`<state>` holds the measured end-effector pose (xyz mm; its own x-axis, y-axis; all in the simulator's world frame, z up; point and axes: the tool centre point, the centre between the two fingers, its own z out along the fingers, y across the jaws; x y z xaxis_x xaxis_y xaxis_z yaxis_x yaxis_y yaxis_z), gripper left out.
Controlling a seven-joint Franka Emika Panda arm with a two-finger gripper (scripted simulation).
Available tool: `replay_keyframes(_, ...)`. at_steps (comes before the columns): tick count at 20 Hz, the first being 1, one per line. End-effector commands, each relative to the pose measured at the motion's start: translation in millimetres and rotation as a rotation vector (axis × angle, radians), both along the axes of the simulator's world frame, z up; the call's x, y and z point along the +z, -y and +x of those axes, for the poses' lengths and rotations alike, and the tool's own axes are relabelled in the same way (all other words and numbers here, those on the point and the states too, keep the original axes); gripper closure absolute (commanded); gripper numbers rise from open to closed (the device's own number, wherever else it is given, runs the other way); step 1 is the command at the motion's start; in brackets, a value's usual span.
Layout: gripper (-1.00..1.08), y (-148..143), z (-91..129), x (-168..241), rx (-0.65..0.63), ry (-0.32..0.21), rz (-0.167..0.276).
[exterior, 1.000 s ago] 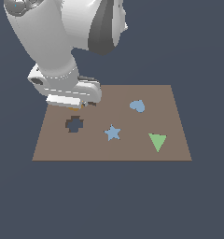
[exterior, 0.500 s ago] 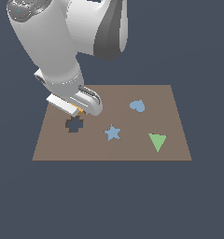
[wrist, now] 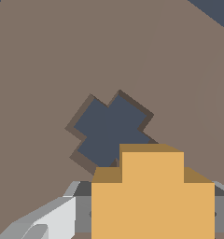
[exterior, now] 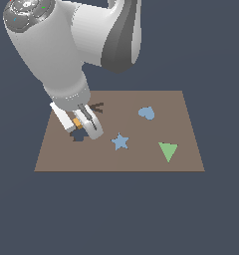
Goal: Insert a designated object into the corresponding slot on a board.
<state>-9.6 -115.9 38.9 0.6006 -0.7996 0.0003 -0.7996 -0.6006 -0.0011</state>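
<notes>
Orange cross piece sits clamped between the fingers of our gripper, carried low over the board; we hold it by opposite arms so that its flat face stays level with the board and its outline stays free to enter the cutout. The cross-shaped slot lies directly ahead of the piece in the wrist view, partly covered by it, and in the exterior view it shows as a dark patch just under the fingertips, toward nine o'clock of the board's middle; piece and slot are near but we judge them not yet mated, since most of the dark cutout is open to view. The slot's arms look turned relative to the piece's arms in the wrist view, so we reckon a wrist rotation is wanted before lowering; otherwise the arms would catch on the rim. Elsewhere on the board, the blue star lies at about six o'clock of the middle, the blue heart toward two o'clock, the green triangle toward four o'clock, all well apart from our work; the A-shaped cutout sits just behind the gripper, and we must not mistake it for the target.
</notes>
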Motion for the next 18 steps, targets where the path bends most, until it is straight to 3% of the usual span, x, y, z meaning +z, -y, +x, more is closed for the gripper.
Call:
replay_keyframes(1, 1.08, 0.4, 6.6, 0.6, -0.101, 0.001, 0.000)
replay_keyframes(10, 1.08, 5.7, 24.5, 1.5, -0.392, 0.000, 0.001)
replay_keyframes(18, 1.08, 11.4, 33.4, 1.8, -0.557, 0.000, 0.001)
